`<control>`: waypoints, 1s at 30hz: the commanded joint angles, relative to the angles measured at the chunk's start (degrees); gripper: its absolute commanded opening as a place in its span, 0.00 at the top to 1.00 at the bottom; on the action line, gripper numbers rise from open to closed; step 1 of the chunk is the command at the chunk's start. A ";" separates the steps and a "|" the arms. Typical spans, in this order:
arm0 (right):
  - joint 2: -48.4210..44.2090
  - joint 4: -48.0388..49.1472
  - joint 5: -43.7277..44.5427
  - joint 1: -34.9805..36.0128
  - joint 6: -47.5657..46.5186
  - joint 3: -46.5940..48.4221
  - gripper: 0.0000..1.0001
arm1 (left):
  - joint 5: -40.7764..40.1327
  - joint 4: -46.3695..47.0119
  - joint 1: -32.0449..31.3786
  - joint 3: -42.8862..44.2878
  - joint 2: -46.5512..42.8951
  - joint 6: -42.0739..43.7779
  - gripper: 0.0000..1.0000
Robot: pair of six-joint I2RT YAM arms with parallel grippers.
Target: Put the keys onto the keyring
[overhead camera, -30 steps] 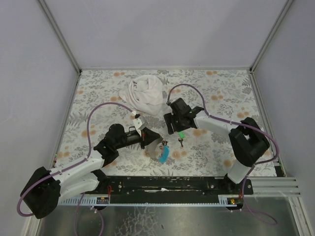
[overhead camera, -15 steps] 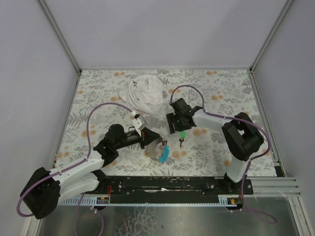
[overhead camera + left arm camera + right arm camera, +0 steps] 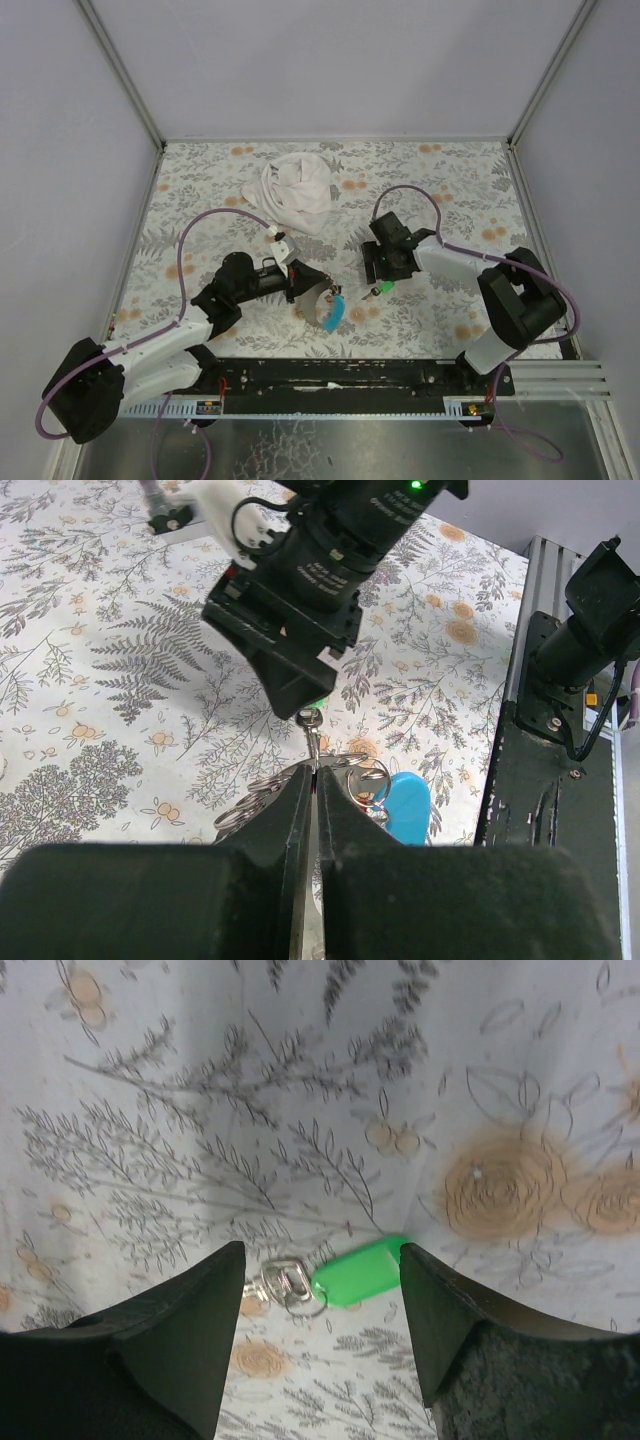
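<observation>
Right wrist view is showing the green key (image 3: 358, 1272) lying flat on the flowered table (image 3: 500, 1080), its small metal end pointing left. It is sitting between the fingers of the right gripper (image 3: 320, 1255), whose jaws are standing wide and holding nothing. Across from it, the left gripper (image 3: 313, 780) is pinching the keyring (image 3: 255, 788) with its jaws fully closed. The thin wire loops are fanning out to the left of the fingers and the light-blue piece (image 3: 405, 808) is resting just to their right. The key is likely going to handle as a very light, stiff little thing, much smaller than the fingers, so it could skate or flip on the table under a careless squeeze. The plastic head is probably offering the better purchase, so gripping across its narrow sides seems wise, leaving the metal end free for threading. The ring looks springy and slick, and it may twist in the pinch when pushed against. Red and yellow keys are not showing clearly in any view.
</observation>
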 commanded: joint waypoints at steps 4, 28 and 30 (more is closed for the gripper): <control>-9.90 -2.86 -2.54 -0.38 -2.04 -3.39 0.30 | 0.97 2.74 -0.18 0.31 0.41 -0.43 1.00; -2.46 -14.84 -2.73 6.88 -41.04 6.24 0.46 | -0.22 2.88 -0.16 -0.72 -2.13 -0.19 1.00; -1.60 -14.10 -1.69 6.99 -41.75 6.33 0.53 | -0.19 2.89 -0.16 -0.72 -2.17 -0.19 1.00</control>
